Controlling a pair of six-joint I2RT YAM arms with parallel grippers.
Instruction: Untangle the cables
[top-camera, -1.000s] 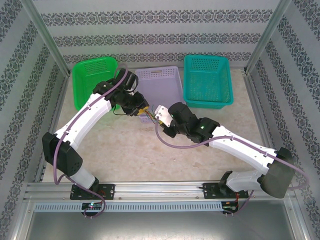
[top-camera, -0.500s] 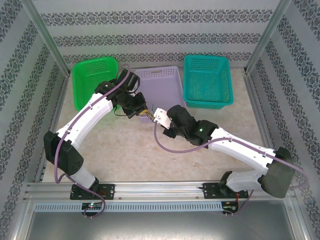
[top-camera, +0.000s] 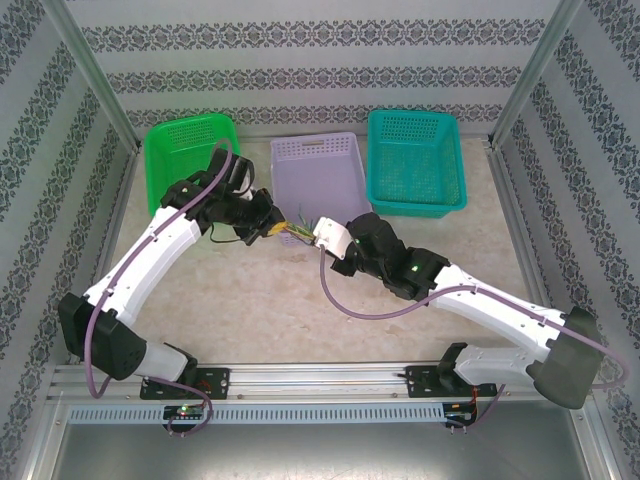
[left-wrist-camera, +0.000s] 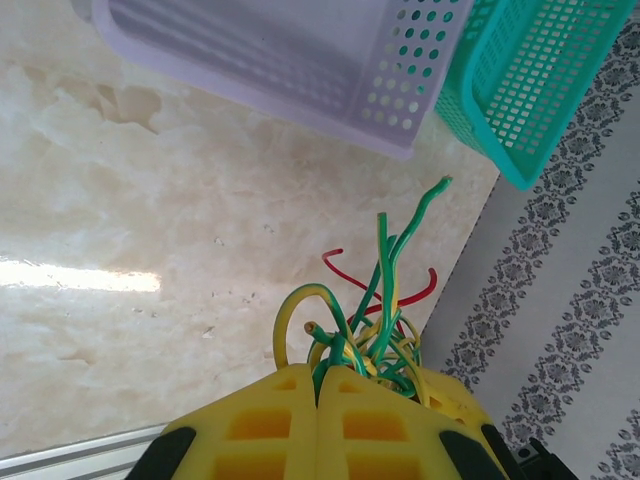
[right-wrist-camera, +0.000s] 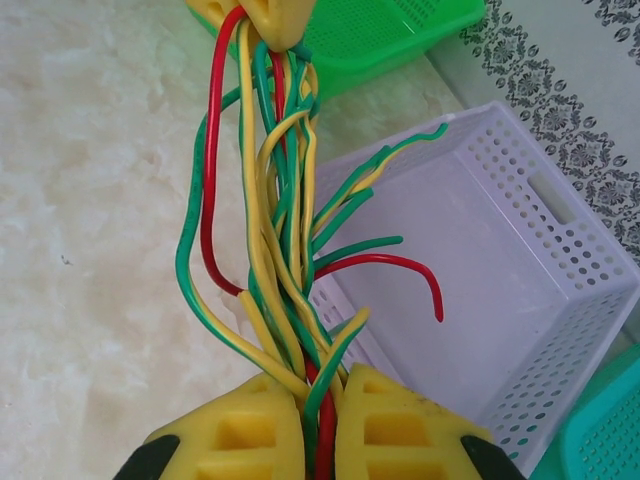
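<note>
The cables (right-wrist-camera: 280, 200) are a tangled bundle of yellow, green, striped and red wires, stretched taut between my two grippers just in front of the purple basket. My left gripper (top-camera: 272, 228) is shut on one end; in its wrist view the yellow fingers (left-wrist-camera: 270, 420) pinch green-and-yellow strands while loose ends of the cables (left-wrist-camera: 385, 290) fan out beyond them. My right gripper (right-wrist-camera: 322, 385) is shut on the other end, with red, green and yellow wires squeezed between its pads. From above, the cables (top-camera: 297, 231) bridge the short gap to the right gripper (top-camera: 318, 236).
Three baskets stand along the back: green (top-camera: 185, 150), purple (top-camera: 320, 175) and teal (top-camera: 415, 160). The purple basket (right-wrist-camera: 520, 290) lies directly under the bundle's loose ends. A thick purple arm cable (top-camera: 345, 300) loops over the marble table in front.
The left gripper has shut on the bundle and its arm has swung back to the left. The right gripper has hardly moved.
</note>
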